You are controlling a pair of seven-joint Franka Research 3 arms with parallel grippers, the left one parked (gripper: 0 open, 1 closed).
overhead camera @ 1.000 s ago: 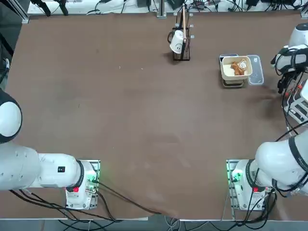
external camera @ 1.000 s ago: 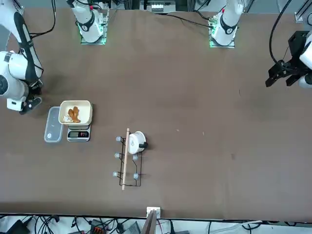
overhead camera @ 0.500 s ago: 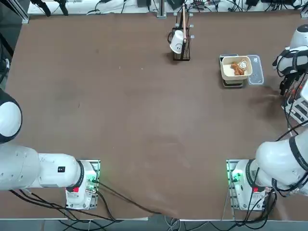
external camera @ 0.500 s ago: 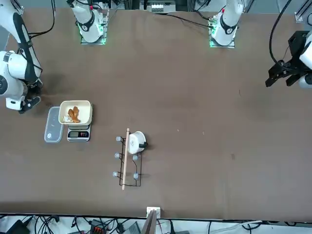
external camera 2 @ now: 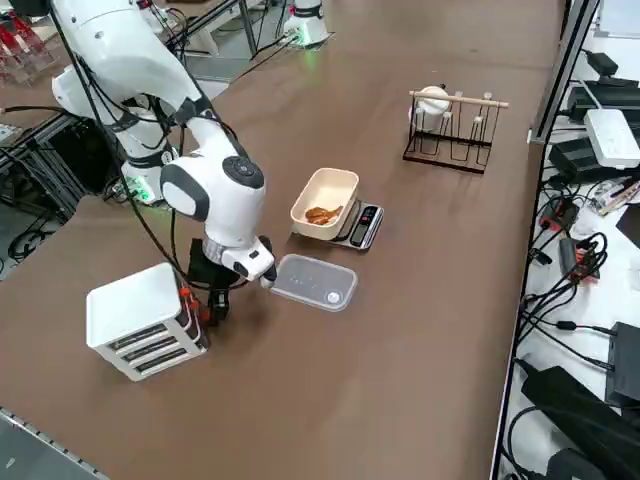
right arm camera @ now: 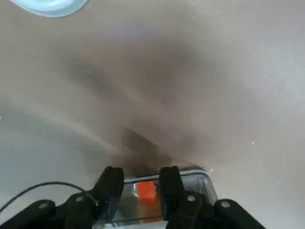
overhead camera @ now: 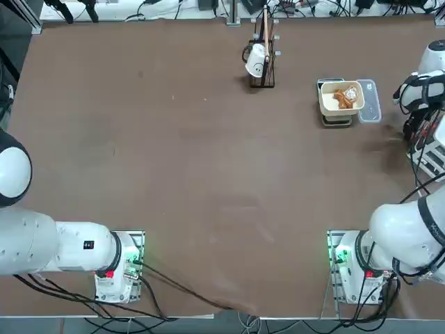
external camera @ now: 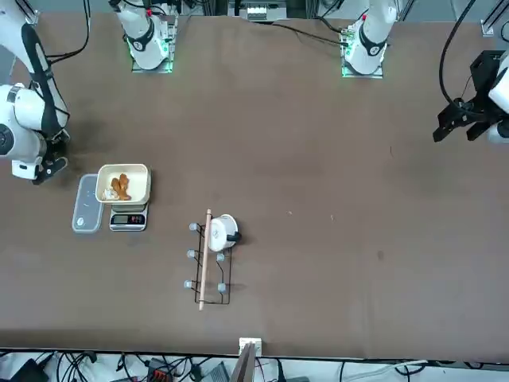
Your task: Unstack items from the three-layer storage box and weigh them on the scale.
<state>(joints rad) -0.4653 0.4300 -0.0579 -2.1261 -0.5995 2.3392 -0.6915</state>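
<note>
Okay, quick notes for you. The right gripper was low at the table's right-hand edge, at the front of the three-layer storage box, pointing down. Its jaws stood apart, straddling a small red-orange bit on the box's translucent front. I could not tell whether either finger touched the box or the bit.

The white box sat near the table corner, away from the rest of the things, with its three grey drawer fronts facing the gripper. In the top view you only got a sliver of it at the right edge.

The scale was further in on the table, beyond the box and past the clear flat tray. A cream square bowl sat on the scale and covered most of it, so only the display end showed.

The items lay inside that bowl. They were orange-brown lumps, plus one pale round piece visible from above.

The clear tray lay just beside the scale on the box's side, flat on the table and close to the gripper's wrist.

Near another edge stood a dark wire rack with a wooden rod across its top. A white cup hung at one end of it, well apart from the scale.
</note>
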